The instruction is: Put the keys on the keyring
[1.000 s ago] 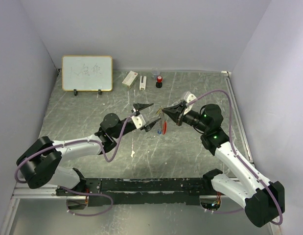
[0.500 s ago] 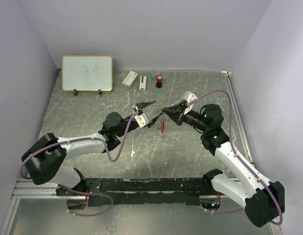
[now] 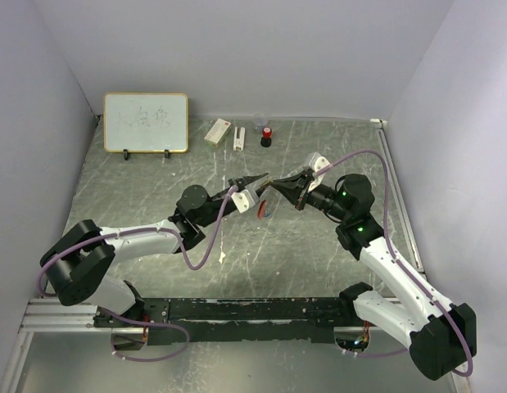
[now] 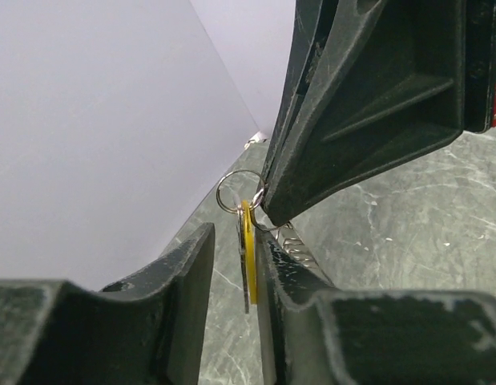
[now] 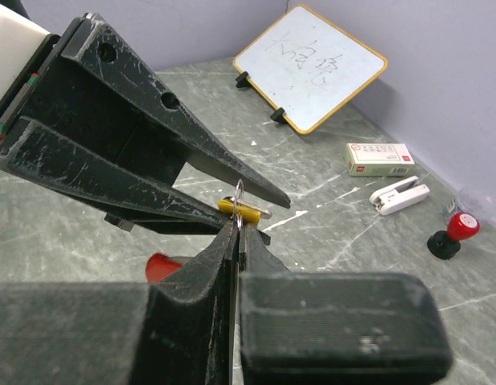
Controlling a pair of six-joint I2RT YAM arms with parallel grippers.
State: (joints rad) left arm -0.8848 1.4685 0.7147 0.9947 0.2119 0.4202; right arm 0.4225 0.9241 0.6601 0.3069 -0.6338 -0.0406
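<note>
The right gripper had its fingers pressed together on the keyring at frame centre. The left gripper held its fingers narrowly apart, straddling the yellow key just below. At the back, left of centre, the white box hid its contents.

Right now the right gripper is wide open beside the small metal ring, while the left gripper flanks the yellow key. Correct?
No. The right gripper is shut, pinching the small metal ring, as the right wrist view shows. The left gripper does flank the yellow key, which hangs from that ring.
</note>
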